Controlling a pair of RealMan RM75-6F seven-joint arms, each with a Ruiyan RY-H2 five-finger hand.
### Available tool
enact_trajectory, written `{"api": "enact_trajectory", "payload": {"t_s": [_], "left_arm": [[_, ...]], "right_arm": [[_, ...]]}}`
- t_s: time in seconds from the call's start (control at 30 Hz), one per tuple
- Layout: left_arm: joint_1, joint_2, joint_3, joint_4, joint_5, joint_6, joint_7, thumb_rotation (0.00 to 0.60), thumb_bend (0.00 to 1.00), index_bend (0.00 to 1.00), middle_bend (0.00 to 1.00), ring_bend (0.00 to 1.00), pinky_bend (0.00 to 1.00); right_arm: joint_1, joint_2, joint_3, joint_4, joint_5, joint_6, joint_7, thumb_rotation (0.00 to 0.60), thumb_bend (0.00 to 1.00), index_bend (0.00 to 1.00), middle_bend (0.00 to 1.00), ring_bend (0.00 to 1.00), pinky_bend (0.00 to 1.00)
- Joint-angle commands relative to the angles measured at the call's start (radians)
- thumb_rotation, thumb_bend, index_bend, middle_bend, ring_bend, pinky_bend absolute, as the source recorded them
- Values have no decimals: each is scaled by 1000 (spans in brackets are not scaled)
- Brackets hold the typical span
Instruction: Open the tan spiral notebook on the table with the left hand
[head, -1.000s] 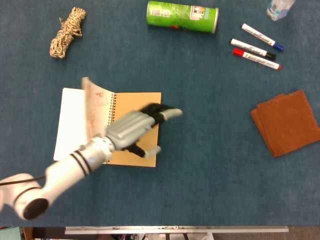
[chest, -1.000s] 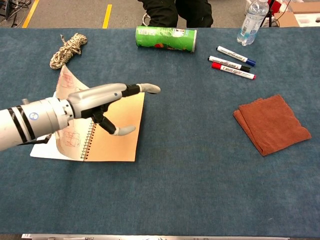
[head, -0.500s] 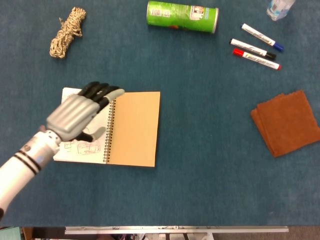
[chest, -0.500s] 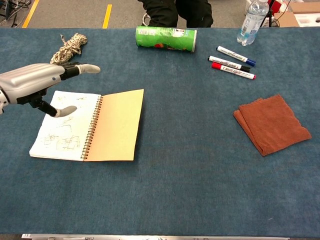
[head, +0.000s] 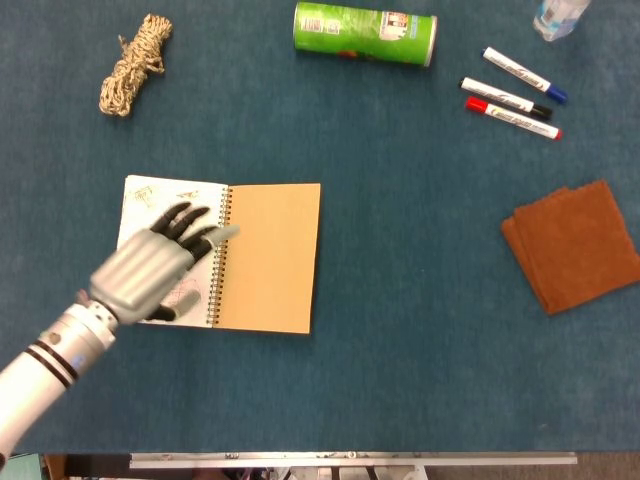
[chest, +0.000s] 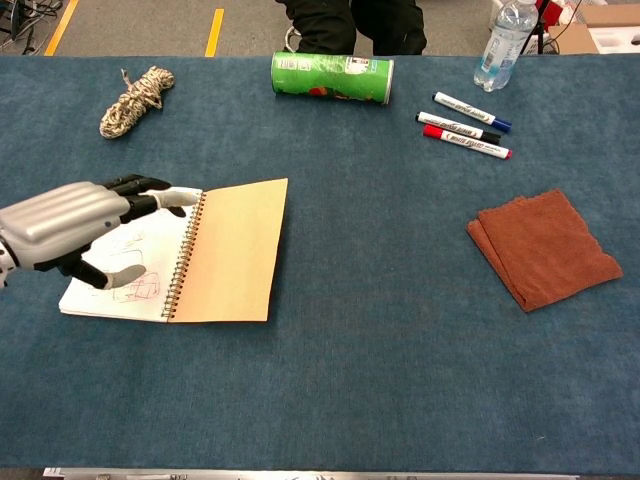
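Note:
The tan spiral notebook (head: 268, 257) (chest: 232, 250) lies open flat on the blue table. A white sketched page is on its left and a plain tan sheet on its right. My left hand (head: 150, 268) (chest: 75, 222) hovers over or rests on the white page, palm down, fingers spread and pointing at the spiral binding. It holds nothing. Part of the white page is hidden under the hand. My right hand shows in neither view.
A coil of rope (head: 133, 63) lies at the far left. A green can (head: 364, 33) lies on its side at the back. Three markers (head: 512, 93) and a water bottle (chest: 505, 35) are at the back right. A folded brown cloth (head: 574, 244) lies at the right.
A second ago the hand was over the tan sheet while a page stood upright. The page has dropped flat to the left and the hand now sits over it, lower than before.

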Motion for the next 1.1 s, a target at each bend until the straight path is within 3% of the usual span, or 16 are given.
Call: {"api": "enact_trajectory", "payload": {"t_s": [0.03,0.2,0.63,0.87,1.1], "left_arm": [[-21,-47,6,14,20,-47,42,600,351,60,186,0,0],[-53,-104,-10,33,2,-116,118,600,297,60,178,0,0],[-80,-186,-25,59,-104,-212,223,600,295,60,171,0,0],[-57,-117,-46,9,-103,-128,190,600,295,59,165,0,0],[32,-15,-64,-15,-110,46,87,600,295,58,157,0,0]], "right_arm": [[0,1,0,-3,0,1,-2,600,188,442,357,228,317],[-3,4,0,-6,1,5,-3,600,187,442,357,228,317],[-6,4,1,-6,5,8,-1,600,187,442,357,228,317],[-6,8,2,-10,7,7,-5,600,187,442,357,228,317],[5,10,-2,-23,8,-19,-29,600,188,442,357,228,317]]}}
